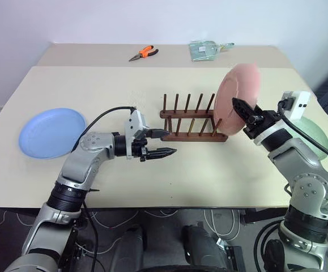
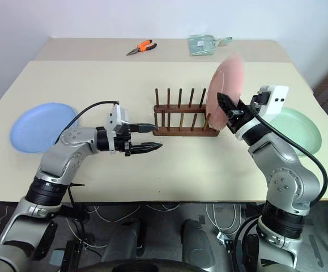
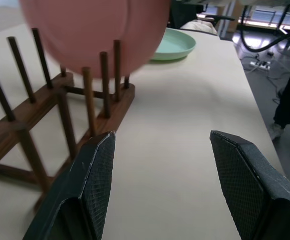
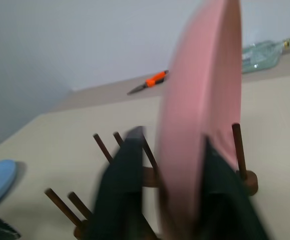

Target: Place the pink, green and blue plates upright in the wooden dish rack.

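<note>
The pink plate (image 1: 240,90) stands upright at the right end of the wooden dish rack (image 1: 189,122), its lower edge among the last pegs. My right gripper (image 1: 240,107) straddles the plate's near rim, open, with a gap showing beside one finger (image 4: 122,170). The blue plate (image 1: 51,132) lies flat at the table's left. The green plate (image 2: 297,129) lies flat at the right, partly behind my right arm. My left gripper (image 1: 171,143) hovers open and empty just left of the rack's near bar, pointing toward it.
Orange-handled pliers (image 1: 144,53) and a translucent green dustpan (image 1: 204,50) lie on the far table section. The near table edge (image 1: 169,205) runs below both arms. Open tabletop lies between the rack and the blue plate.
</note>
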{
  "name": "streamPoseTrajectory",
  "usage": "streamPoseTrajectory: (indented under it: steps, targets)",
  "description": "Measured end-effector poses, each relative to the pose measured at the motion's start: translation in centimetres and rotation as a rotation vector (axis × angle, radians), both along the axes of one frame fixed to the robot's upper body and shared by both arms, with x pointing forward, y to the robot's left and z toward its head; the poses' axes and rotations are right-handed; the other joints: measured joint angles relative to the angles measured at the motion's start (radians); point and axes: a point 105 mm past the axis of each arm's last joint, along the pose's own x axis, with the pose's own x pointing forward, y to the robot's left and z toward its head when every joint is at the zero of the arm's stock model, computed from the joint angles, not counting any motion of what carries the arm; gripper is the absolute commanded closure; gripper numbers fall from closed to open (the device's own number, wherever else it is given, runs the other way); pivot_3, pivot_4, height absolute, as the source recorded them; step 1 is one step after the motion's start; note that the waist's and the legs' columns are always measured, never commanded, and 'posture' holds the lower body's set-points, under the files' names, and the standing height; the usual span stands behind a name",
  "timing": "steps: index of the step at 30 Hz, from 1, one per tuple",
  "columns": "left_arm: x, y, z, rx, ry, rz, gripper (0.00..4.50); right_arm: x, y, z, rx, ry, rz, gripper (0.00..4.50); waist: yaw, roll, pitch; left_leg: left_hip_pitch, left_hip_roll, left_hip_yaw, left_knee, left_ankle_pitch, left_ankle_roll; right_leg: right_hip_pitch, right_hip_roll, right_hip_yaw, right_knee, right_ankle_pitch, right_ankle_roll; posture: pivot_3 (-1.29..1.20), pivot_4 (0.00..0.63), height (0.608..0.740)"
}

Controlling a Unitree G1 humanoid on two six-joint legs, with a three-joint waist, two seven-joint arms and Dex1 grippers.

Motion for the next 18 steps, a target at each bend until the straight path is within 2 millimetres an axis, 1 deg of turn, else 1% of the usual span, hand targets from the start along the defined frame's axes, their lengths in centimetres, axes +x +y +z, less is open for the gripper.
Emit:
streamPoseTrajectory:
  steps: [2, 4, 5, 8, 10, 11, 12, 14, 16, 18]
  targets:
    - [0.0, 0.0, 0.0, 0.000, 0.001, 0.003, 1.39, 0.1, -0.1, 0.2, -0.049, -0.017, -0.014, 0.82, 0.000, 0.000, 0.000, 0.000, 0.000, 0.000, 0.000, 0.000, 0.000, 0.000, 0.000, 0.000, 0.000, 0.000, 0.000, 0.00, 0.150, 0.732]
    - [0.0, 0.0, 0.0, 0.001, 0.001, 0.004, 1.39, -0.1, -0.4, 0.7, -0.123, -0.045, -0.028, 0.82, 0.001, 0.000, 0.000, 0.000, 0.000, 0.000, 0.000, 0.000, 0.000, 0.000, 0.000, 0.000, 0.000, 0.000, 0.000, 0.00, 0.150, 0.732]
    - [0.0, 0.0, -0.1, 0.001, 0.001, 0.004, 1.39, -0.6, -0.8, 0.9, -0.178, -0.061, -0.029, 0.82, 0.004, 0.000, 0.000, 0.000, 0.000, 0.000, 0.000, 0.000, 0.000, 0.000, 0.000, 0.000, 0.000, 0.000, 0.000, 0.00, 0.150, 0.732]
    - [-0.1, 0.2, -0.4, 0.008, 0.010, 0.012, 1.39, -3.0, -1.4, 1.4, -0.373, -0.099, 0.012, 0.82, 0.009, 0.000, 0.000, -0.002, 0.000, -0.001, 0.001, -0.001, 0.001, 0.000, 0.000, 0.000, -0.001, -0.001, 0.001, 0.00, 0.150, 0.732]
    - [-0.1, 0.2, -0.5, 0.009, 0.012, 0.011, 1.39, -5.2, -3.0, 1.0, -0.510, -0.065, 0.026, 0.82, 0.013, 0.000, 0.000, -0.003, 0.000, -0.001, 0.002, -0.001, 0.002, 0.000, 0.000, 0.000, -0.002, -0.001, 0.002, 0.00, 0.150, 0.732]
    - [-0.1, 0.3, -0.6, 0.009, 0.014, 0.012, 1.39, -5.9, -3.7, 0.8, -0.555, -0.041, 0.022, 0.82, 0.014, 0.000, 0.000, -0.003, 0.000, -0.001, 0.002, -0.001, 0.002, 0.000, 0.000, 0.000, -0.002, -0.001, 0.002, 0.00, 0.150, 0.732]
    - [0.0, 0.5, -0.7, 0.013, 0.020, 0.020, 1.39, -6.6, -4.8, 0.3, -0.606, 0.000, 0.013, 0.82, 0.011, 0.000, 0.000, -0.002, 0.000, 0.000, 0.003, -0.001, 0.002, 0.001, 0.000, 0.000, -0.002, -0.002, 0.001, 0.00, 0.150, 0.732]
    - [0.1, 0.4, -0.9, 0.011, 0.026, 0.018, 1.39, -7.4, -6.5, -0.7, -0.691, 0.066, -0.024, 0.82, 0.006, 0.000, 0.000, -0.002, 0.000, 0.000, 0.006, -0.001, 0.002, 0.001, 0.000, 0.000, -0.002, -0.001, 0.001, 0.00, 0.150, 0.732]
    - [0.1, 0.4, -1.0, 0.013, 0.031, 0.014, 1.39, -7.6, -9.2, -2.8, -0.825, 0.186, -0.091, 0.82, 0.002, 0.000, 0.000, -0.002, 0.000, 0.001, 0.007, -0.001, 0.002, 0.002, 0.000, 0.000, -0.002, -0.001, 0.001, 0.00, 0.150, 0.732]
    - [0.2, 0.2, -1.2, 0.018, 0.034, 0.008, 1.39, -7.4, -11.9, -5.0, -0.962, 0.283, -0.161, 0.82, 0.001, 0.000, 0.000, -0.001, 0.000, 0.002, 0.008, -0.002, 0.002, 0.002, -0.001, 0.001, -0.002, -0.001, 0.000, 0.00, 0.150, 0.732]
